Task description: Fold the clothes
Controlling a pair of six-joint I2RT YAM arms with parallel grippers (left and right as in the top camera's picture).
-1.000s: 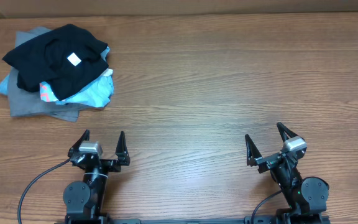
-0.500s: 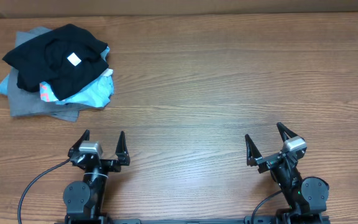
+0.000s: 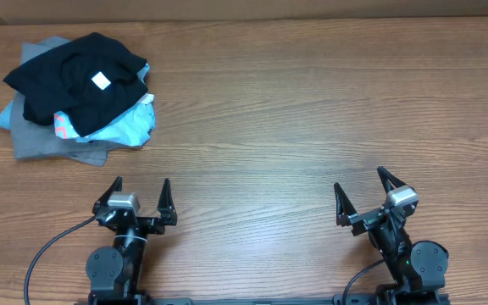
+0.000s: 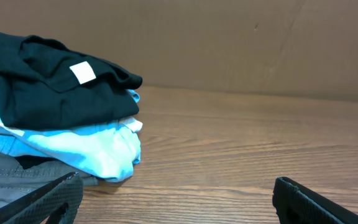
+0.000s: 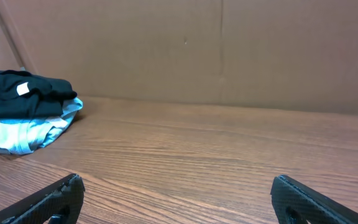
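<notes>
Brown wooden table (image 3: 312, 102) fills the overhead view, and the wrist views show a plain brown cardboard wall (image 5: 260, 50) behind it. The left gripper (image 3: 141, 180) has its two black fingers (image 4: 42, 199) spread wide. It holds nothing and touches nothing. The right gripper (image 3: 359, 178) is the same, wide open and empty.

The pile of clothes (image 3: 74, 93) lies just ahead of the left gripper and a bit to its left, well apart from the right gripper only. On top is a crumpled black shirt (image 3: 74, 72), then a light blue garment (image 3: 130, 125), with a grey cloth (image 3: 49, 146) at the bottom.

From above, a small orange and pink patch (image 3: 62, 125) shows on the pile's near side. The left wrist view shows the layers stacked from the side. A small white square tag (image 4: 82, 73) sits on the black shirt — no writing on it can be read.
</notes>
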